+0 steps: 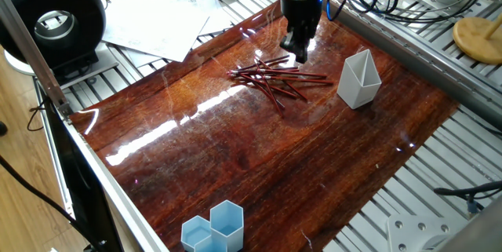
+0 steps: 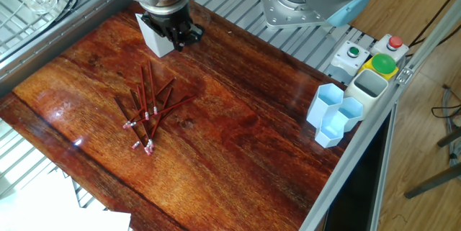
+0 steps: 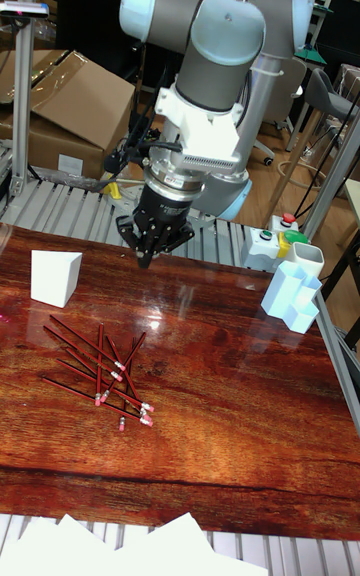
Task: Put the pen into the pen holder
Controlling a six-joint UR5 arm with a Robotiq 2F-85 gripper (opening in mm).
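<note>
Several dark red pens (image 1: 274,79) with pink ends lie in a loose pile on the wooden tabletop, also seen as the pens (image 2: 148,109) and the pens (image 3: 100,366). The white angular pen holder (image 1: 358,79) stands upright to their right; the pen holder (image 2: 151,35) is partly covered by the arm, and the pen holder (image 3: 55,278) stands left of it. My gripper (image 1: 300,52) hangs above the table to one side of the holder, fingers pointing down and pressed together, nothing visible in them. It appears again as the gripper (image 2: 180,40) and the gripper (image 3: 150,256).
Light blue hexagonal cups (image 1: 213,228) stand at the near table edge, also the cups (image 2: 335,116) beside a button box (image 2: 374,55). Loose papers (image 1: 157,20) lie beyond the left edge. Cables (image 1: 392,1) hang behind the arm.
</note>
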